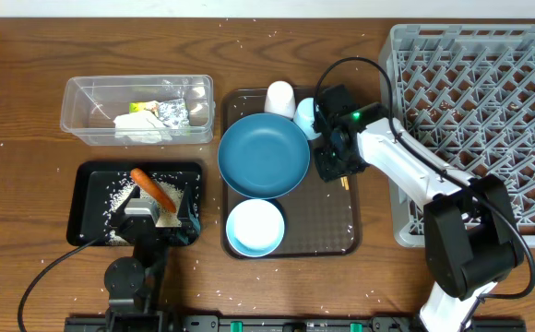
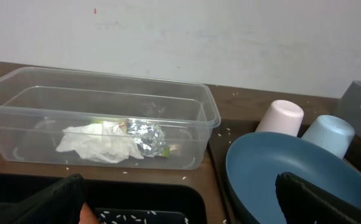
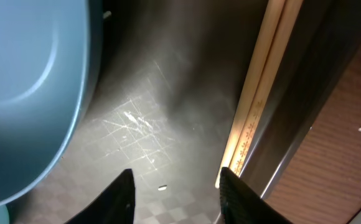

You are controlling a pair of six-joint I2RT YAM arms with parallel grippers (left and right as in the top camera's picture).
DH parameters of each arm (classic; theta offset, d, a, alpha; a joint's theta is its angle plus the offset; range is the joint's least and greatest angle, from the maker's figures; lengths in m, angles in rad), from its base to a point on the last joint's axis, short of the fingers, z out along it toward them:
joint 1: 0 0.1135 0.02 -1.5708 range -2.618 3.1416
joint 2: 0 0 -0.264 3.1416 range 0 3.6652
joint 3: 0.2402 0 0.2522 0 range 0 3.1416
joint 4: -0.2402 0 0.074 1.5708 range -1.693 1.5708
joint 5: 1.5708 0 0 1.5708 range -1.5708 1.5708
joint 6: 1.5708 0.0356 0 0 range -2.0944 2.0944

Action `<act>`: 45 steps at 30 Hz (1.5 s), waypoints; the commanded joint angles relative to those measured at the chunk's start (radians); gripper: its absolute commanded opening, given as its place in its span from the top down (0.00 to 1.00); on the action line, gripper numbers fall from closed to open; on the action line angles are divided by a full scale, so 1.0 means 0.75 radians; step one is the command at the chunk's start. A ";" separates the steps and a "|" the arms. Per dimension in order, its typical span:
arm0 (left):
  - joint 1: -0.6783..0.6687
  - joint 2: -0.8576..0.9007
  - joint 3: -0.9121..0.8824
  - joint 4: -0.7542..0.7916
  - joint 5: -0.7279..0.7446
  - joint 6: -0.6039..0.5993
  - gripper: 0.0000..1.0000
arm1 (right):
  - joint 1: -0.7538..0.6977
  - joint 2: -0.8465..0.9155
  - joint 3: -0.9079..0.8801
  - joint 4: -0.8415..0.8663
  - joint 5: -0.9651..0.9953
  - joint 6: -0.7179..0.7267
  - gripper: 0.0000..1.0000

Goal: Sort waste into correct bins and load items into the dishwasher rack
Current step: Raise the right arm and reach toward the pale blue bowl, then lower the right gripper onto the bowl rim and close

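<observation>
R gripper [image 3: 175, 180]: jaws part-open, gripping nothing, low over brown tray [image 3: 143, 130]. Chopsticks [image 3: 255, 99] lie just beside one jaw, blue plate [image 3: 25, 74] opposite. L gripper [image 2: 177, 180]: jaws wide open over black tray [image 1: 92, 184].

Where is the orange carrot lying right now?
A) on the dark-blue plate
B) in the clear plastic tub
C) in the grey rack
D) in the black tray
D: the overhead view shows the carrot lying inside the black tray, with white rice grains scattered beside it.
</observation>
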 commanded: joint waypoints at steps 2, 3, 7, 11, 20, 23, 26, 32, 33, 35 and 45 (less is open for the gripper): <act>-0.005 -0.008 -0.024 -0.043 0.010 0.008 0.02 | 0.011 0.008 0.019 -0.001 -0.097 0.020 0.62; -0.005 -0.008 -0.024 -0.043 0.010 0.008 0.02 | 0.018 0.007 0.019 -0.005 -0.167 0.020 0.62; -0.005 -0.008 -0.024 -0.043 0.010 0.008 0.02 | 0.052 0.000 0.019 0.001 -0.378 0.020 0.59; -0.005 -0.008 -0.024 -0.044 0.010 0.008 0.02 | 0.098 -0.040 0.021 0.011 -0.428 0.065 0.60; -0.005 -0.008 -0.024 -0.043 0.010 0.008 0.02 | 0.190 -0.296 0.021 -0.037 -0.436 0.100 0.51; -0.005 -0.008 -0.024 -0.043 0.010 0.008 0.02 | 0.272 -0.359 0.021 -0.023 -0.469 0.099 0.41; -0.005 -0.008 -0.024 -0.043 0.010 0.008 0.02 | 0.401 -0.368 0.020 0.015 -0.468 0.099 0.07; -0.005 -0.008 -0.024 -0.043 0.010 0.008 0.02 | 0.686 -0.329 0.017 0.222 -0.276 0.100 0.02; -0.005 -0.008 -0.024 -0.043 0.010 0.008 0.02 | 0.723 -0.318 0.017 0.237 -0.195 0.100 0.02; -0.005 -0.008 -0.024 -0.043 0.010 0.008 0.02 | 0.770 -0.302 0.017 0.244 -0.102 0.115 0.03; -0.005 -0.008 -0.024 -0.043 0.010 0.008 0.02 | 0.801 -0.298 0.015 0.137 0.022 0.135 0.24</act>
